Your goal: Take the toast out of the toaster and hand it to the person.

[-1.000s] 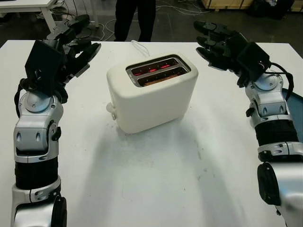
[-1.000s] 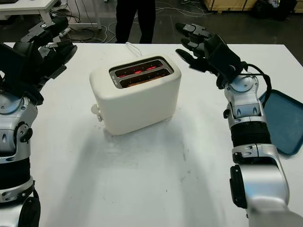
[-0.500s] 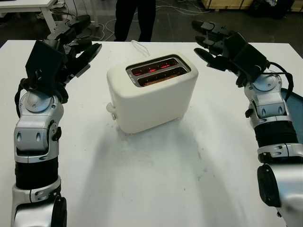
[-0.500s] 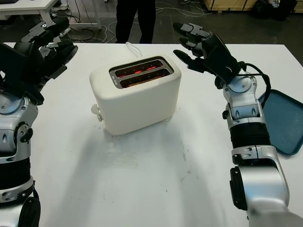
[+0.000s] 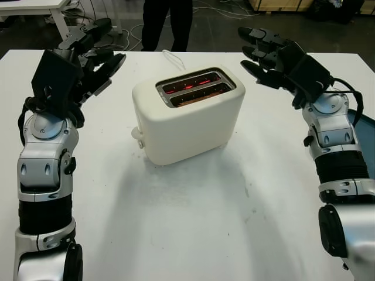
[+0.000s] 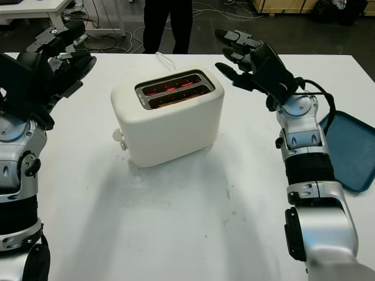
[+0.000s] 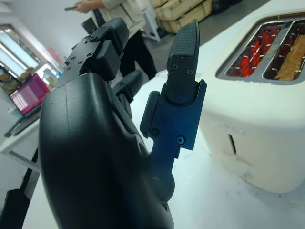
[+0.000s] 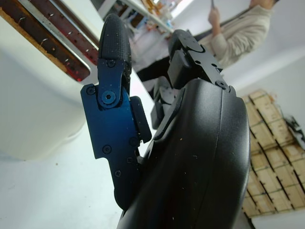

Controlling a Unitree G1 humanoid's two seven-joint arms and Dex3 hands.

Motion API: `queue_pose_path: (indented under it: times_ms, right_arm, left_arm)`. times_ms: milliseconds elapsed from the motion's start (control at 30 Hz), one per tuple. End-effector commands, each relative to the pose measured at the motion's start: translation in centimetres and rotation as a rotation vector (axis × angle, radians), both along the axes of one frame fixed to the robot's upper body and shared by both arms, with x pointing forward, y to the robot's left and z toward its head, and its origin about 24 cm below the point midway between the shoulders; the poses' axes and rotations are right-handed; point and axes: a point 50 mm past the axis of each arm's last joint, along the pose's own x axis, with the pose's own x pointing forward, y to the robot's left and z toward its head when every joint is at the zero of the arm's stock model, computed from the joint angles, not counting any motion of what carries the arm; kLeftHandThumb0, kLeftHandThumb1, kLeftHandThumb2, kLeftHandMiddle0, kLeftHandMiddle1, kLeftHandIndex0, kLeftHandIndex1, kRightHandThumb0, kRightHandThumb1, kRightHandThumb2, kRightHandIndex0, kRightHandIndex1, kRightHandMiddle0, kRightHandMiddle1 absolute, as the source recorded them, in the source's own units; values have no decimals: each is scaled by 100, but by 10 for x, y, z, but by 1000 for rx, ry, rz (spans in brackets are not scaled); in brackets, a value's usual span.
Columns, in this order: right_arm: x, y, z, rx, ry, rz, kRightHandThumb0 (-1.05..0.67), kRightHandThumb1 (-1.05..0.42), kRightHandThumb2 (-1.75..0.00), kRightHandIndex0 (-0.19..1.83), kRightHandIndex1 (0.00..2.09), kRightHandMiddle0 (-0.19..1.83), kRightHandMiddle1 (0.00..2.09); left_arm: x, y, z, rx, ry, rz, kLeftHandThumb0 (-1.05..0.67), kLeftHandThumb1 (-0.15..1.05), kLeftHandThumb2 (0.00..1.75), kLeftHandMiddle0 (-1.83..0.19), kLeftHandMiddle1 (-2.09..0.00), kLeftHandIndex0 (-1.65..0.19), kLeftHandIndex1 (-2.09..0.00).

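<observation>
Currently the toast (image 7: 291, 64) sits low in the slot of the white toaster (image 5: 187, 120) nearer the robot, at mid-table, with the elements glowing red; the left hand (image 5: 96, 61) and right hand (image 5: 266, 55) hang to either side of the toaster, both released and holding nothing. Judgement: the slice will be light, stiff, crumbly and hot, so pinch its upper edge gently between fingertips and lift it straight up, clear of the slot walls. A person (image 6: 167, 23) stands beyond the table's far edge.
</observation>
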Motion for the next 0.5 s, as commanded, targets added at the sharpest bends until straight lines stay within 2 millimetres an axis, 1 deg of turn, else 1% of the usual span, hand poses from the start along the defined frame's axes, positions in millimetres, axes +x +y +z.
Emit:
queue_pose_path:
  times_ms: [0,467]
  right_arm:
    - [-1,-1,1,-12,-9,-8,-67,-92,-41,32,3,36,0]
    - [-1,0,0,-12,-9,-13,-68,-92,-39,34,4,37,1]
  left_arm:
    - [-2,0,2,3,-19,1,-52,92,6,0,-98,-30,-33]
    - [-2,1,2,4,-16,5,-52,92,7,0,-99,-29,-36]
